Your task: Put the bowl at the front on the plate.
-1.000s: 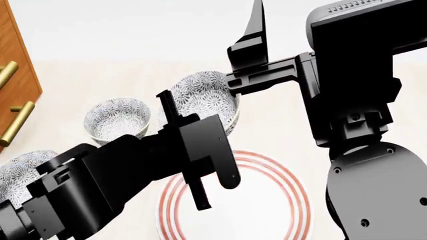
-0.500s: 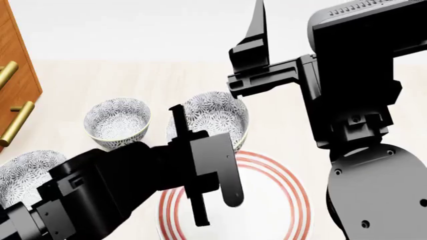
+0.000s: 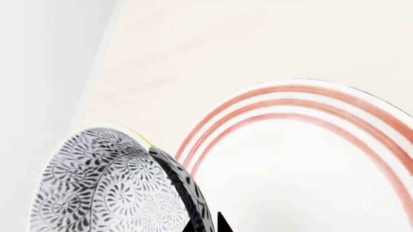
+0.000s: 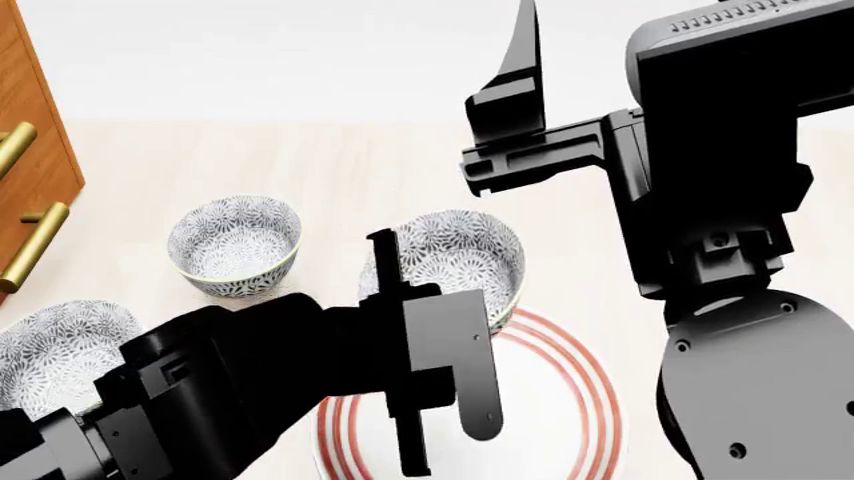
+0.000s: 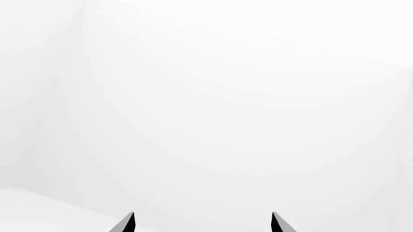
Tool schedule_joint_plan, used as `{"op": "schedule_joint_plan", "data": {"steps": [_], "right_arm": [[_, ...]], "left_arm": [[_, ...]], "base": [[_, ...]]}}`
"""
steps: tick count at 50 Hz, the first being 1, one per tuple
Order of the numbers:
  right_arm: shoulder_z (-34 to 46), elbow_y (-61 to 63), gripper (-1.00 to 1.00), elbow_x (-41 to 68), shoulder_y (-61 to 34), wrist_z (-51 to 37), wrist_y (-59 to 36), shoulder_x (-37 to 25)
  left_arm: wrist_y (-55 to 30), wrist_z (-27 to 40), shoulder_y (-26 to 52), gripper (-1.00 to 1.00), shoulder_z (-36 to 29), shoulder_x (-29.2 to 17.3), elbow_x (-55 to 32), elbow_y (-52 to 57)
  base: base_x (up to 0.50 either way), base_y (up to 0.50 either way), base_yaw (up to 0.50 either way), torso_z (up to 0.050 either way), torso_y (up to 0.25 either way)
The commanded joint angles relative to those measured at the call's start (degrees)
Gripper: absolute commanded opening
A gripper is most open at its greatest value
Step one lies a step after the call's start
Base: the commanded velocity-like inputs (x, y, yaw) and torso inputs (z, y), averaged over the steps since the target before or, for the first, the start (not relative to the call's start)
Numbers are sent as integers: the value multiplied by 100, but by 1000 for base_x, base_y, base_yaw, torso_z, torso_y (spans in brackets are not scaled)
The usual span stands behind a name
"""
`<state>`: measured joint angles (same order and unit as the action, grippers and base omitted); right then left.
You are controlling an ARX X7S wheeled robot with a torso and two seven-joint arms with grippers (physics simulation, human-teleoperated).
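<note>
My left gripper (image 4: 387,250) is shut on the rim of the patterned bowl (image 4: 461,250), one finger inside it and one outside. In the head view the bowl overlaps the far left rim of the red-ringed white plate (image 4: 561,400); whether it touches the plate I cannot tell. The left wrist view shows the bowl (image 3: 110,188) between the tips of the left gripper (image 3: 206,224), with the plate (image 3: 303,159) beside it. My right gripper (image 4: 521,70) is raised high, pointing up. It stands open in the right wrist view (image 5: 202,222), facing only a blank white wall.
Two more patterned bowls stand on the pale wooden surface, one at mid left (image 4: 234,240) and one at the near left (image 4: 54,350). A wooden cabinet (image 4: 34,140) with brass handles borders the left edge. My right arm's bulk fills the right side.
My left gripper has carried the bowl to the right and nearer, from beyond the plate to over its far rim. The right arm has barely moved.
</note>
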<state>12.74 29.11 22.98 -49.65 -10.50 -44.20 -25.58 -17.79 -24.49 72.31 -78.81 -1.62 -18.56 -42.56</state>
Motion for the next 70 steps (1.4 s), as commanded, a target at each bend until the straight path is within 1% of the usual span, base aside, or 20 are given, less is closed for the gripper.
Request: {"op": "schedule_joint_plan", "data": {"steps": [1,6,17,22,31,32,70], "right_arm": [[-5,7,100,16,8,-16,6,-11],[-13,26,100,21,34,-29,13,-23],[-31,36,100,30,91,-50,48,-41],[39,-15,100,-22,122,-38,96,-61],[30,-13,100,3,121,-35,113,-65],[33,-13,100,2,133,-36,115,-68],[-37,-28,100,59,262,-97,211,-97]], "left_arm": [[168,-139,-42,-100,-101,124,-14,-200],[222,-130,-58,-100,-208,151,-94,-264],[306,4,-61,-100,-772,159,-489,-318],[302,53,-108,-100,-914,160,-578,-270],[412,57,-114,-100,-962,160,-649,-234],[479,-71,-121,-100,-992,159,-649,-231],[489,-50,-336,-100,-995,161,-490,-207]], "base": [[0,0,0,0,0],[0,0,0,0,0],[0,0,0,2,0],[0,0,0,0,0],[0,0,0,0,1],[0,0,0,0,0],[0,0,0,0,0]]}}
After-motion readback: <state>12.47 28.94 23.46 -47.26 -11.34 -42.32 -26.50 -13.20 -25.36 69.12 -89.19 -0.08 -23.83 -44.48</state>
